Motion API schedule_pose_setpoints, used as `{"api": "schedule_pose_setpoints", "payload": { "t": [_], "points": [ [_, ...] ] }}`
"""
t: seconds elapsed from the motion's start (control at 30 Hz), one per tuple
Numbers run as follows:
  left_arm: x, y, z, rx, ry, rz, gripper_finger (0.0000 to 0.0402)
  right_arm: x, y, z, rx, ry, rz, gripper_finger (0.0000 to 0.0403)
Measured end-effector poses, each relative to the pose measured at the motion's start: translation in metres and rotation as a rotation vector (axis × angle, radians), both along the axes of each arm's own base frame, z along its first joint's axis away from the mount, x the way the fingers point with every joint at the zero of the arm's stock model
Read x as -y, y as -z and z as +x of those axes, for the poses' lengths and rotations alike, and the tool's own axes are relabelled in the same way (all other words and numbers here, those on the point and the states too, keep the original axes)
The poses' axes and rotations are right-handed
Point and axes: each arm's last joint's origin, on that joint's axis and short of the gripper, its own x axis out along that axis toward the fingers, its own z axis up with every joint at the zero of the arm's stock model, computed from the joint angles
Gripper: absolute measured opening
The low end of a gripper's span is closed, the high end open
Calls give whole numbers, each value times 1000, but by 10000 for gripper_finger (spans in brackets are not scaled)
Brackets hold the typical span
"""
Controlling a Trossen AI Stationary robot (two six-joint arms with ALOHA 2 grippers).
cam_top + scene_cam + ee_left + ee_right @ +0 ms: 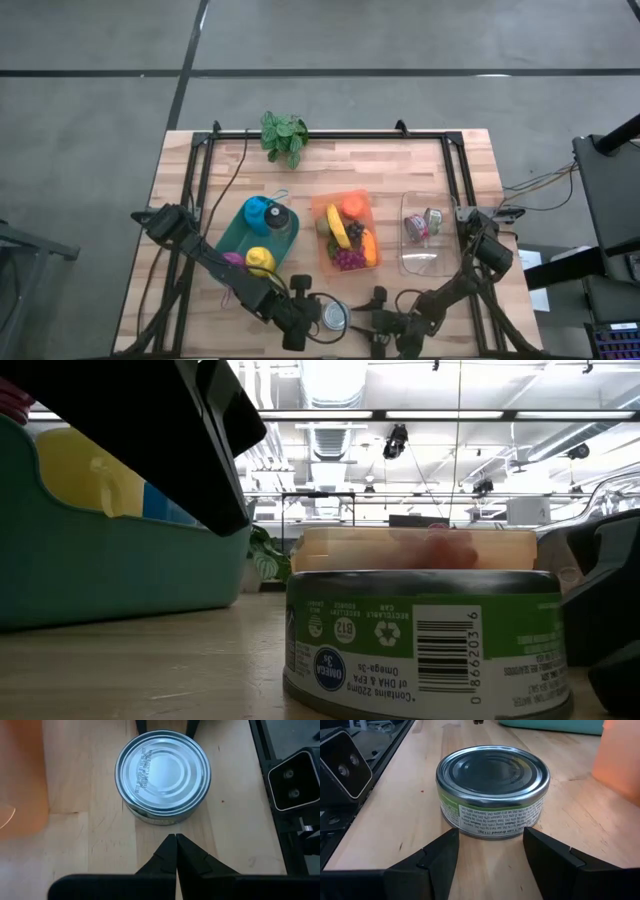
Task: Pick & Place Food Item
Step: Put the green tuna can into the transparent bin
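We see a tin can [335, 316] with a green label standing upright on the wooden table [400, 165], at the near edge, between the two grippers. The left gripper [175, 842] is just beside the can, not touching it, and its two fingers are pressed together. The right gripper [490, 845] is on the other side of the can, its fingers spread apart, the can close in front of the gap but not between them. Behind the can stand an orange tray [346, 232] with fruit, a teal tray [232, 235] with a yellow item and a blue one, and a clear container [426, 234]. A small plant [284, 135] is at the far edge.
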Motion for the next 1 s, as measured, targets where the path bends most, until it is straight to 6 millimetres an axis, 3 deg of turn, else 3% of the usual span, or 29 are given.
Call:
{"api": "schedule_pose_setpoints", "payload": {
  "t": [0.33, 0.73, 1.0],
  "points": [
    [0, 0, 0, 2, 20, 13, 2, 5, -2, 9, 9, 2, 20, 221],
    [0, 0, 0, 2, 22, 15, 2, 9, -14, 41, -3, -54, -14, 221],
    [-1, 0, -2, -15, 4, 11, 2, 14, -9, 43, -16, -29, 9, 221]
  ]
}}
